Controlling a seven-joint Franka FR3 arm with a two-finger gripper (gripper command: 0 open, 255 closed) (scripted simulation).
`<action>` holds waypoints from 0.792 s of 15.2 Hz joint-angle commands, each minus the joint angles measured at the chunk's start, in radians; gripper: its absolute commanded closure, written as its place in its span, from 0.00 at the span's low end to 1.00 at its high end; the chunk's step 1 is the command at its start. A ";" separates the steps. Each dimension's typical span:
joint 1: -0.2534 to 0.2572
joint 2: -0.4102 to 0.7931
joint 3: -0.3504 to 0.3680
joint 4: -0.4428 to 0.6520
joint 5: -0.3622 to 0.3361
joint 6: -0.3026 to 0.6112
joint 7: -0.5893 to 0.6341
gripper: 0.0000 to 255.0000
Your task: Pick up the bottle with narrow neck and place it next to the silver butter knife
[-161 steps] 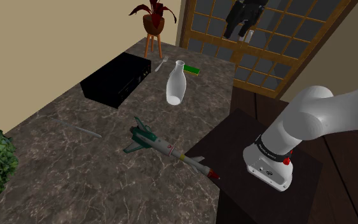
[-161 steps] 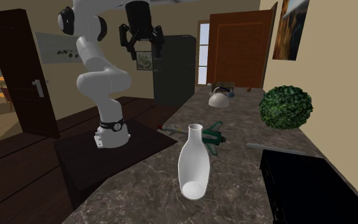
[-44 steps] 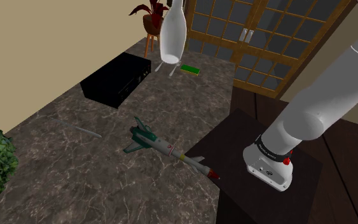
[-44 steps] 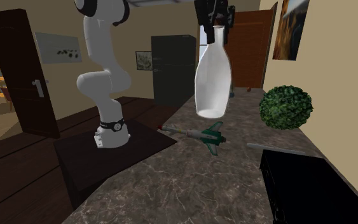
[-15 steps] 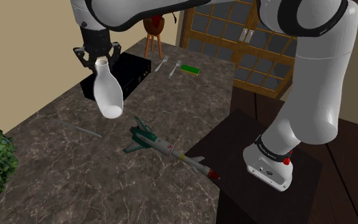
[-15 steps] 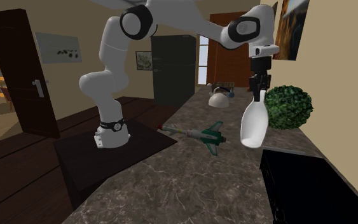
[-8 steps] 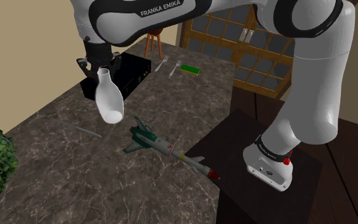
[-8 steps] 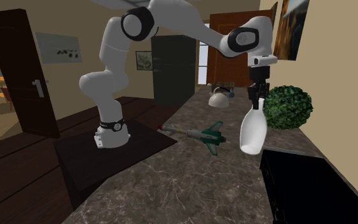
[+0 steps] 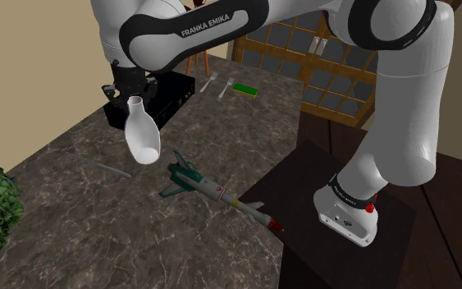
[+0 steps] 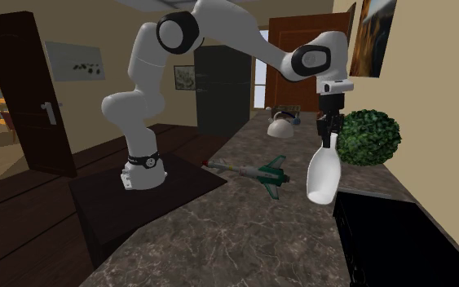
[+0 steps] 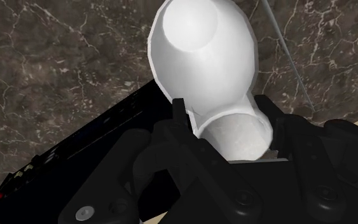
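Currently the black fingers (image 11: pixel 179 116) are clamping the neck of the white narrow-necked bottle (image 9: pixel 143 133), hanging above the dark marbled worktop (image 9: pixel 98 238) beside a flat black box (image 9: pixel 177 89); lowering carelessly is risking its base clipping the box or the thin silver knife (image 9: pixel 112 169).

Home interior, marble counter (image 9: pixel 139 238), kettle (image 10: pixel 281 126), wooden door (image 10: pixel 287 94), framed picture (image 10: pixel 372 37)

On my counter (image 9: pixel 98 234) I count one white bottle (image 9: pixel 144 135), one green-finned toy missile (image 9: pixel 212 190), one black box (image 9: pixel 176 89), one silver butter knife (image 9: pixel 114 170), two forks (image 9: pixel 212 80) and one flat green block (image 9: pixel 246 90). Farther along I make out one kettle (image 10: pixel 281 125) and one round leafy bush (image 10: pixel 368 137).
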 commanded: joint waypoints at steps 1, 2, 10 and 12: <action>0.000 0.000 0.000 -0.001 0.000 0.001 0.000 1.00; 0.000 0.000 0.000 -0.001 0.000 0.001 0.000 1.00; 0.000 0.000 0.000 -0.001 0.000 0.001 0.000 0.00; 0.000 -0.030 0.008 0.021 0.013 -0.049 -0.008 0.00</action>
